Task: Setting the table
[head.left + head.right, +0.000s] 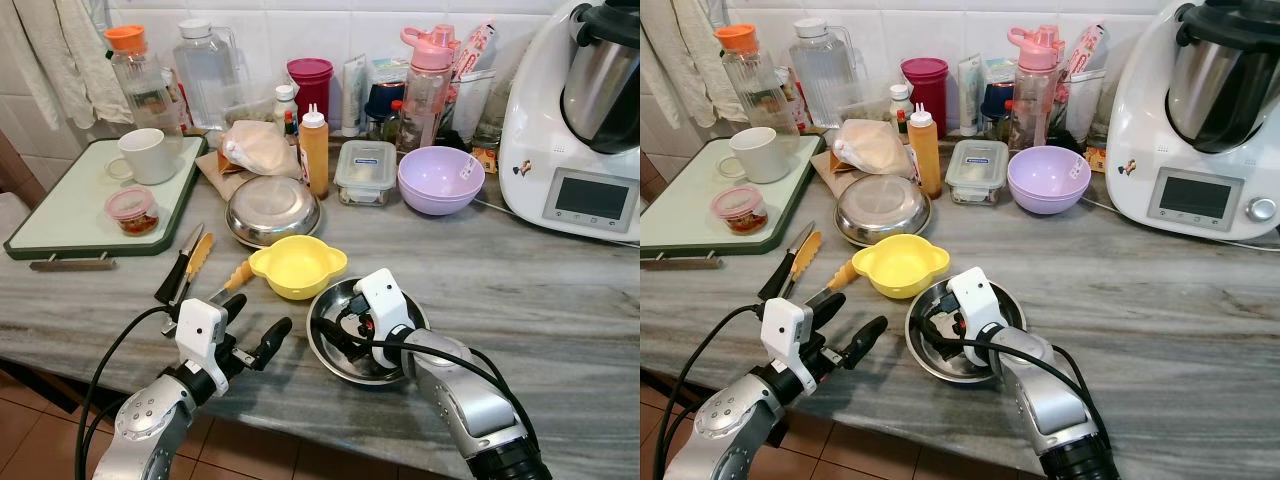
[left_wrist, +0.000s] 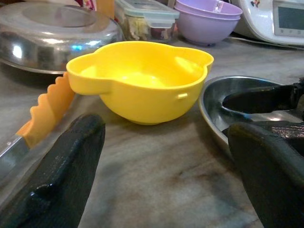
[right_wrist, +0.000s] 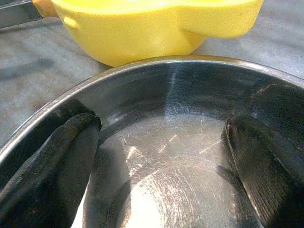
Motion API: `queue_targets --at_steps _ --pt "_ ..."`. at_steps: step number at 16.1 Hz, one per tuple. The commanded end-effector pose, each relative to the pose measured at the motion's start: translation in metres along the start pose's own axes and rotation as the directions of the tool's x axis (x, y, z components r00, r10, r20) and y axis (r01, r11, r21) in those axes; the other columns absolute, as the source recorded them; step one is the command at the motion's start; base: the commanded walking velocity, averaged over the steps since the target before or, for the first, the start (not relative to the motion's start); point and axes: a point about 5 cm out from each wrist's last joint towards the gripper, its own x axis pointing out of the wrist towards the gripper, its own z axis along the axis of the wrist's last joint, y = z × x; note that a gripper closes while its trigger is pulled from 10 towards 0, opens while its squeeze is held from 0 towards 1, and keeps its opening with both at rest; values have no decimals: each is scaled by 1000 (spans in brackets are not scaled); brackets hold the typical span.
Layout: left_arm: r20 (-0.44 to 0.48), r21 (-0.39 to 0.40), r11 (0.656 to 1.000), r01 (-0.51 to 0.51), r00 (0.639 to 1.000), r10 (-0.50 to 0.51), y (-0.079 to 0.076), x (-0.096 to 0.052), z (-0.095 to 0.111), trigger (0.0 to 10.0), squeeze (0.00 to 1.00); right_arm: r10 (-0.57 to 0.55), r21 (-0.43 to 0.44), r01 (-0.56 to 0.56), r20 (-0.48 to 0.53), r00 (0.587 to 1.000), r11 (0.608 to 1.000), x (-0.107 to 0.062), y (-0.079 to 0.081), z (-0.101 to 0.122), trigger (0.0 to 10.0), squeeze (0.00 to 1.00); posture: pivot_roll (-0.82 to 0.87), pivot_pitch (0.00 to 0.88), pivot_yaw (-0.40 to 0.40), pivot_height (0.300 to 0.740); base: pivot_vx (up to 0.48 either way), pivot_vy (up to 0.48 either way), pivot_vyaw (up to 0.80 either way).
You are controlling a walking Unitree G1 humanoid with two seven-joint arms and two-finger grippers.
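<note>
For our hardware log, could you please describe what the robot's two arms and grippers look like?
Both arms are silver metal with rounded joint housings. Each ends in a white boxy wrist block carrying two long black fingers with a matte, slightly textured surface. The left gripper has a black cable looping from its white block down along the arm; the right gripper has black cables running over its forearm, with a small red detail beside the block.
</note>
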Motion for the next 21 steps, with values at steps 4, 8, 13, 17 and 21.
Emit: queue_targets --at_steps 4,8,13,17,21 --pt "-3 17 1000 -3 1000 3 5 1 -2 10000 0 7 7 -8 102 995 1000 -19 -6 16 10000 878 -27 12 49 740 0 0 0" --pt "3 17 1000 3 1000 -3 5 2 -1 10000 0 -24 -22 30 223 974 999 -45 -15 28 10000 878 -45 5 58 740 0 0 0" --pt "18 21 1000 11 1000 -11 4 5 4 10000 0 -92 -53 121 376 922 991 -63 -15 47 10000 949 -51 4 58 740 0 0 0" --pt "107 20 999 -46 993 44 -2 14 34 10000 0 -243 -68 303 446 861 951 -81 -23 46 10000 1000 -74 0 61 740 0 0 0" --pt "147 41 989 -145 980 137 -1 20 46 10000 0 -288 -60 350 450 845 935 -83 -29 50 10000 0 -78 0 57 740 0 0 -194"
